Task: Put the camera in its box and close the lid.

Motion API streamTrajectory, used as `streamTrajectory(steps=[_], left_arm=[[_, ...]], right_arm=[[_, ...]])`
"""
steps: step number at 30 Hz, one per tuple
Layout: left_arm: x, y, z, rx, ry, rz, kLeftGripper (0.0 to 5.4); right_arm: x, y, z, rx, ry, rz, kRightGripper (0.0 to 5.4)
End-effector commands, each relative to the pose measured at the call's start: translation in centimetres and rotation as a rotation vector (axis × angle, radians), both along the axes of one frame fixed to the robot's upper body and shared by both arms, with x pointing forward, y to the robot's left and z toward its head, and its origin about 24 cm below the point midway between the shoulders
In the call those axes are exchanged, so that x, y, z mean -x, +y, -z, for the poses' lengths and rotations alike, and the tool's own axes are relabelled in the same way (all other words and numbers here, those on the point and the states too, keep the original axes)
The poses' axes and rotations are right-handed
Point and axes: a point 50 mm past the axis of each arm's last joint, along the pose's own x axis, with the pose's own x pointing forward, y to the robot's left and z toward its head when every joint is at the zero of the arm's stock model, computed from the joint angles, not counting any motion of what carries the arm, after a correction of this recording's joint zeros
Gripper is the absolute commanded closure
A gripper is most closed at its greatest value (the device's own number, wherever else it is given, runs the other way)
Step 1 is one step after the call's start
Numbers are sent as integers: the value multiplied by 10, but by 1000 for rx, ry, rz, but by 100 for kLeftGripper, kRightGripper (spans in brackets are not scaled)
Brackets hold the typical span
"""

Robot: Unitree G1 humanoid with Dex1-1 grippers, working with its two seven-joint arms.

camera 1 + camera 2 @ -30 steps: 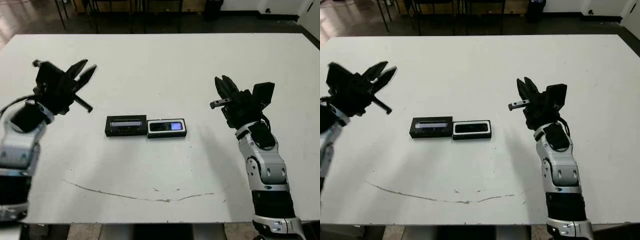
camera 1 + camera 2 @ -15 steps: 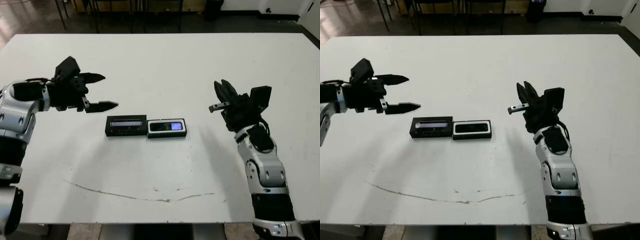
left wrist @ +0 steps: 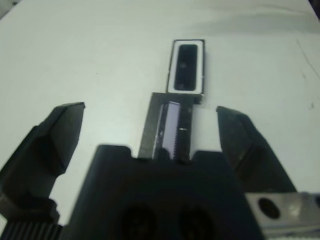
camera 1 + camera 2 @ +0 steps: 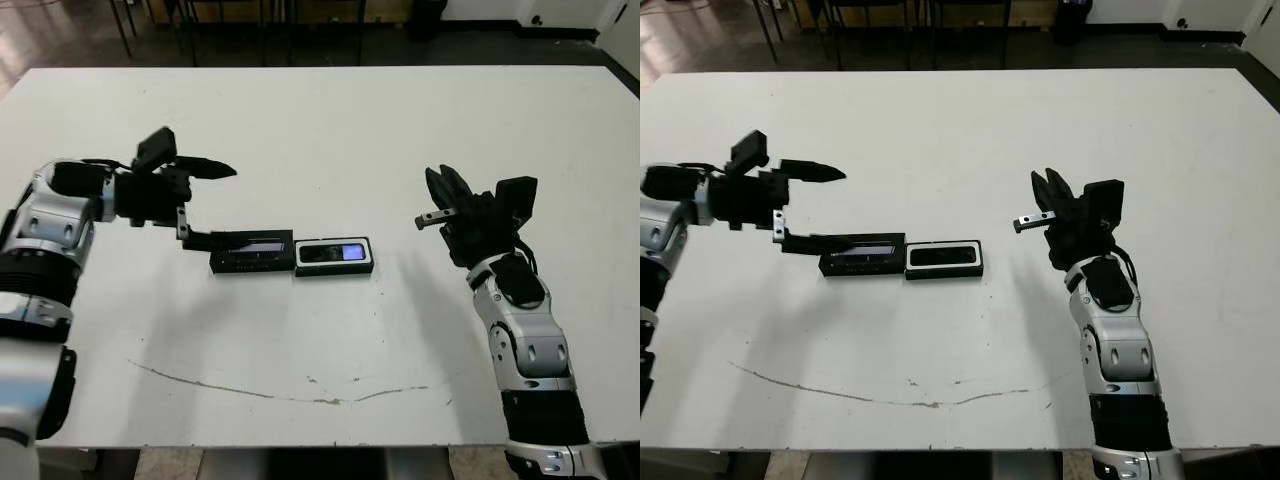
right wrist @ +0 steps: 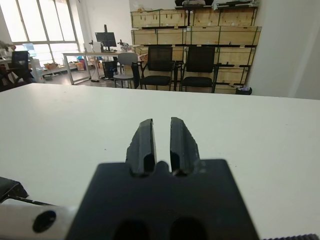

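Note:
The camera (image 4: 336, 252), a slim black bar with a bluish patch, lies inside the white-lined box (image 4: 366, 267) at the table's middle. The lid (image 4: 251, 251) lies flat and open to the box's left, joined to it, its glossy grey-blue strip facing up. My left gripper (image 4: 212, 204) is open just left of the lid, one finger above it and the lower fingertip at the lid's outer end. In the left wrist view the lid (image 3: 170, 131) sits between the spread fingers, with the box (image 3: 174, 67) beyond. My right gripper (image 4: 440, 192) hovers shut and holding nothing, right of the box.
A thin dark scratch line (image 4: 270, 392) runs across the white table near its front edge. Chairs, desks and wooden crates (image 5: 200, 35) stand beyond the table's far side.
My left arm has swung in from the far left and lowered, bringing its open gripper to the lid's outer end. The right arm has barely moved. The box and the lid lie as before.

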Motion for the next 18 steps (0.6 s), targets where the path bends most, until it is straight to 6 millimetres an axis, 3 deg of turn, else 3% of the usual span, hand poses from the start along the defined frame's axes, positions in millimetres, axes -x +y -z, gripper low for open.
streamTrajectory(steps=[1,8,18], left_arm=[[3,-4,7,-54,-4,29,2],[10,-11,21,-175,-73,77,2],[11,-9,40,-263,9,43,2]], right_arm=[[3,-3,10,19,39,10,540],[3,-3,10,27,35,-6,540],[3,-2,9,29,29,-28,540]])
